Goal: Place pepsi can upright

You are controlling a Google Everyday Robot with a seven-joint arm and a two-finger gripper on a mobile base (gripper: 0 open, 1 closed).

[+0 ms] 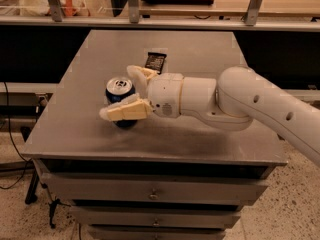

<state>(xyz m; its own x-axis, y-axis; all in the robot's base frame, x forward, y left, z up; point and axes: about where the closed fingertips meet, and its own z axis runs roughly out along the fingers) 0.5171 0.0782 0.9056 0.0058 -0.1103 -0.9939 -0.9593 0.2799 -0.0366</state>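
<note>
The pepsi can (119, 90), dark blue with a silver top, stands upright on the grey metal table (75, 129), left of the middle. My gripper (117, 92) reaches in from the right on a white arm (240, 104) and is open around the can. One cream finger (125, 111) lies across the can's lower front. The other finger (140, 73) is just behind the can's top right. The can's base is partly hidden by the front finger.
A black snack packet (155, 61) lies flat on the table just behind the gripper. Drawers (155, 194) sit below the table's front edge. A shelf rail with metal posts (132, 4) runs behind the table. Cables hang at the left (10, 134).
</note>
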